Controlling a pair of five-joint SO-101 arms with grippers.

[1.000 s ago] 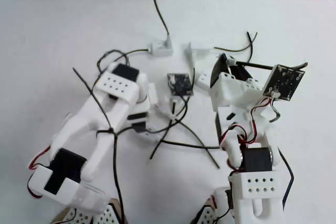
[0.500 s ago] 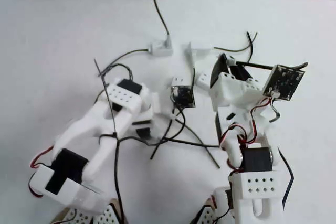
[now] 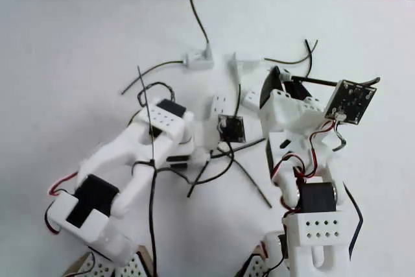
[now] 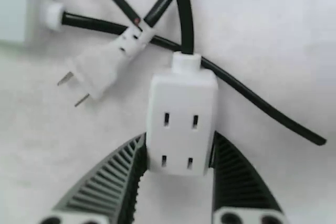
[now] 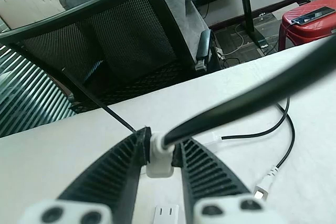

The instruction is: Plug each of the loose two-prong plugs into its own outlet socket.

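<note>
Left gripper (image 4: 177,153) is clamped on both sides of a white outlet socket (image 4: 181,114) lying flat near the middle of the table (image 3: 71,37). A loose plug (image 4: 97,69) lies just beside it, prongs turned away. Black cords (image 4: 247,95) cross close around both. Right gripper (image 5: 160,142) grasps a second plug (image 5: 157,165). Bare surface lies open toward the far edge.
</note>
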